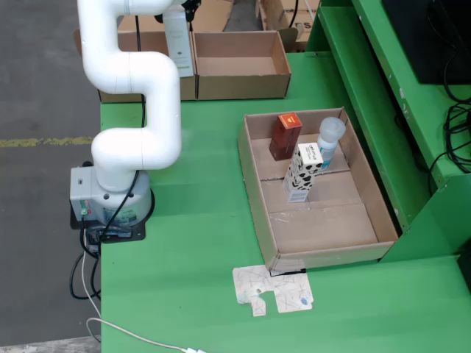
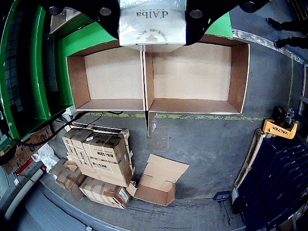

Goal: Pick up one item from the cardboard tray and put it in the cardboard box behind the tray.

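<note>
My gripper [image 2: 151,17] is shut on a white d'Alba carton [image 2: 151,24], which its black fingers [image 2: 103,13] clamp from both sides. In the fixed view the carton [image 1: 179,43] hangs upright at the back of the table, over the wall shared by two open cardboard boxes [image 1: 239,65]. In the wrist view both boxes, left [image 2: 108,74] and right [image 2: 197,72], look empty, and the carton sits above their divider. The cardboard tray [image 1: 324,228] holds a red-brown box [image 1: 285,136], a cow-patterned carton [image 1: 302,173] and a pale capped bottle [image 1: 330,140].
The arm's base [image 1: 110,195] stands at the table's left edge with cables trailing down. A flat paper scrap [image 1: 272,290] lies in front of the tray. Green shelving [image 1: 383,81] runs along the right. Stacked cartons [image 2: 96,154] sit on the floor beyond the table.
</note>
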You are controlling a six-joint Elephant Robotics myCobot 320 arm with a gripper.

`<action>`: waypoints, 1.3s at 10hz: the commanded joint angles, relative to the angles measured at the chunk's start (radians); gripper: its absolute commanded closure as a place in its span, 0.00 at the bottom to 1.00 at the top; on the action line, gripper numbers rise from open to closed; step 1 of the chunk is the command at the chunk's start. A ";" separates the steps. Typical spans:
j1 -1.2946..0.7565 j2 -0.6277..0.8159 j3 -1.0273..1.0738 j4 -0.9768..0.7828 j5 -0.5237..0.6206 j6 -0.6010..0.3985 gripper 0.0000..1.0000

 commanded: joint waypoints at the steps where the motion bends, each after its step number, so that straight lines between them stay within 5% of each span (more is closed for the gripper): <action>1: 0.020 0.022 0.024 0.051 -0.031 -0.018 1.00; 8: 0.036 -0.044 0.024 0.206 -0.116 -0.072 1.00; 13: 0.024 -0.043 0.024 0.184 -0.074 -0.057 1.00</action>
